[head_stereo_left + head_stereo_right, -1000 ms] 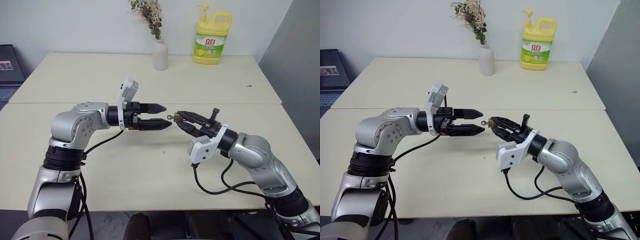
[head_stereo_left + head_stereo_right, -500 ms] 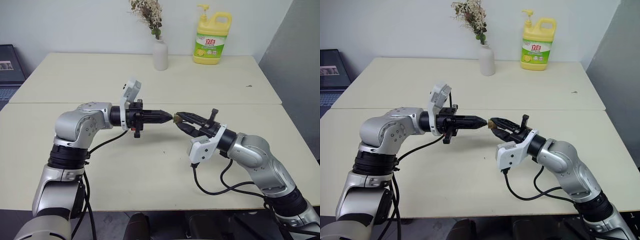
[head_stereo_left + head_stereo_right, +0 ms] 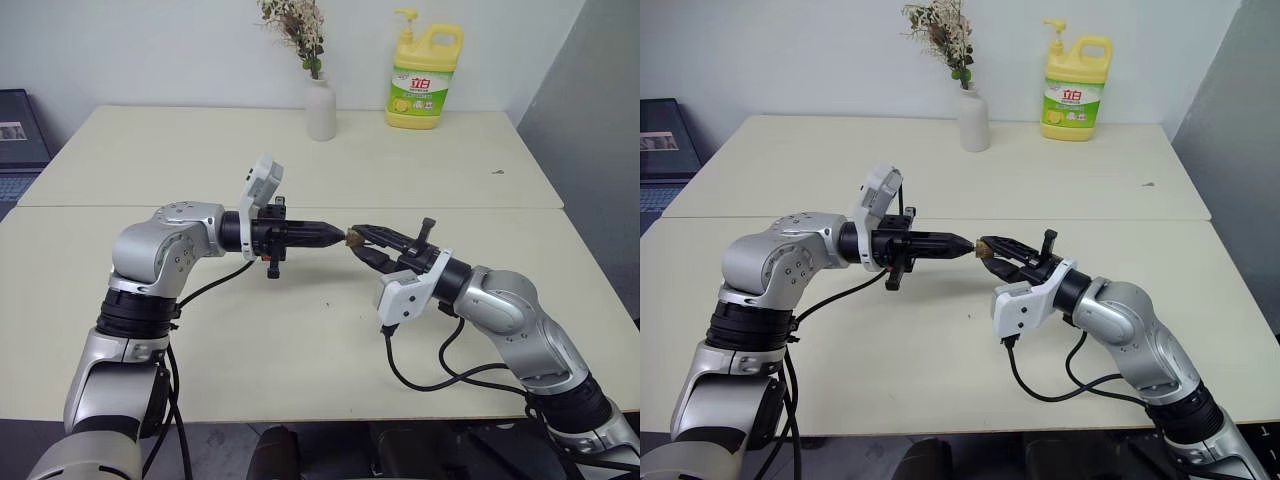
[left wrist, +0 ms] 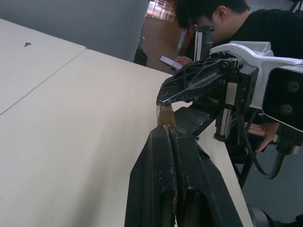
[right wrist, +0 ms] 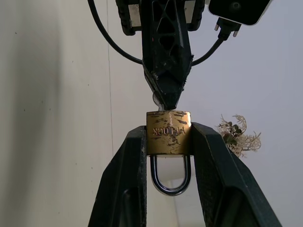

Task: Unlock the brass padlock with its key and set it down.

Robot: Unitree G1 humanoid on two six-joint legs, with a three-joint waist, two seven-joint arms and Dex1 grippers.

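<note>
My right gripper point(image 3: 357, 240) holds the brass padlock point(image 5: 168, 132) above the middle of the table, shut on the sides of the lock body. The silver shackle point(image 5: 170, 176) hangs between its fingers, pointing back toward the wrist. My left gripper point(image 3: 338, 236) comes in level from the left, and its shut tip meets the keyhole end of the padlock point(image 4: 164, 116). A sliver of silvery key point(image 5: 156, 99) peeks out beside that tip, pinched in the left fingers point(image 4: 163, 156). Most of the key is hidden.
A white vase of dried flowers point(image 3: 320, 108) and a yellow detergent bottle point(image 3: 424, 80) stand at the table's far edge. A small dark speck point(image 3: 497, 172) lies far right. A seated person point(image 4: 227, 19) is beyond the table's right side.
The left gripper stood open with its tips beside the key one second ago. It has closed onto the key. The right gripper and the padlock have stayed in place.
</note>
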